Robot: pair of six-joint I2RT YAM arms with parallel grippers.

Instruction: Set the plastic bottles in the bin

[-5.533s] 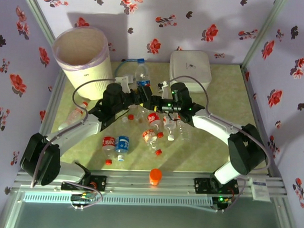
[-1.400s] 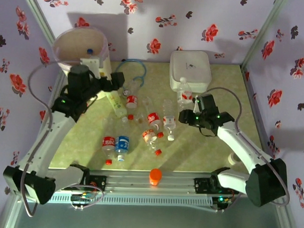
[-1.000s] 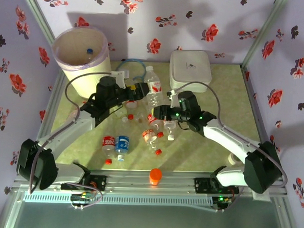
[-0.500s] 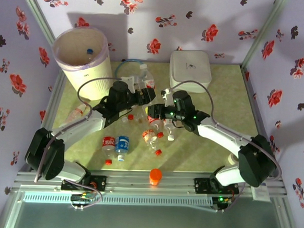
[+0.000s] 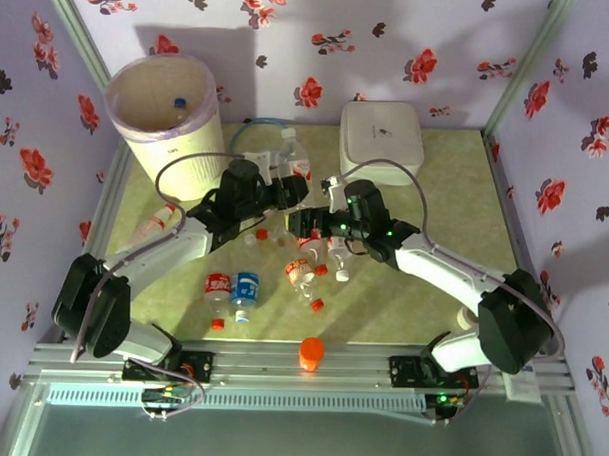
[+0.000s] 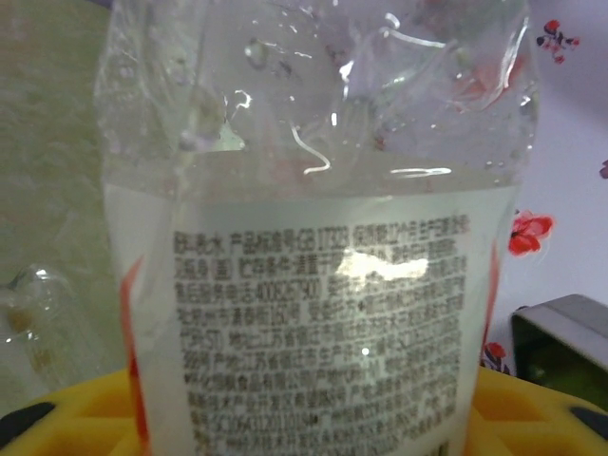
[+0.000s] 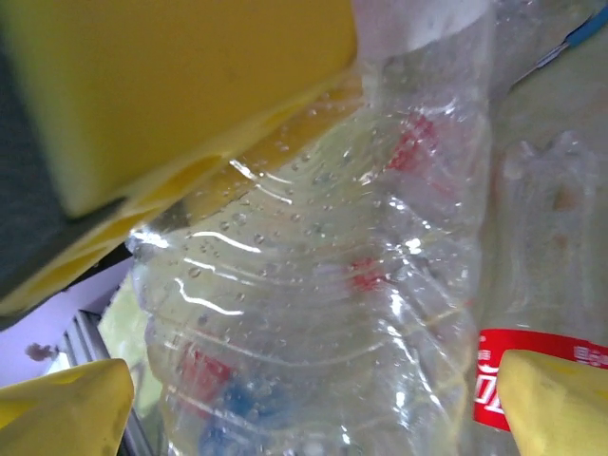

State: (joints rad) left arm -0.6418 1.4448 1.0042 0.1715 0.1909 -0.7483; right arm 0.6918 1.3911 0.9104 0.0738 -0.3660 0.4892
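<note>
Left pincer [image 5: 292, 188] is clamped on a clear bottle [image 5: 295, 158] with a red label and white cap. It sits mid-tabletop [image 5: 432, 303], right of the bin [image 5: 172, 153] and not over it. Your left wrist view has the printed label sitting between both yellow pads [image 6: 85, 418]. Right pincer [image 5: 303, 224] is spread wide. In your right wrist view its pads [image 7: 57, 408] flank a ribbed bottle [image 7: 323, 285] with a sliver of gap on the right, so no grip there. Can't tell if that's the same bottle the left one holds. The bin stands at the far left corner, with one blue-capped bottle [image 5: 180, 105] visible inside. Other bottles lie loose on the tabletop: a cluster [image 5: 311, 263] under the two pincers, a red-label bottle [image 5: 217, 285] side by side with a blue-label bottle [image 5: 245, 286] nearer you, and a red-capped bottle [image 5: 157, 221] off at the left edge. White box [image 5: 381, 141] is far centre, orange knob [image 5: 311, 350] at the near edge.
</note>
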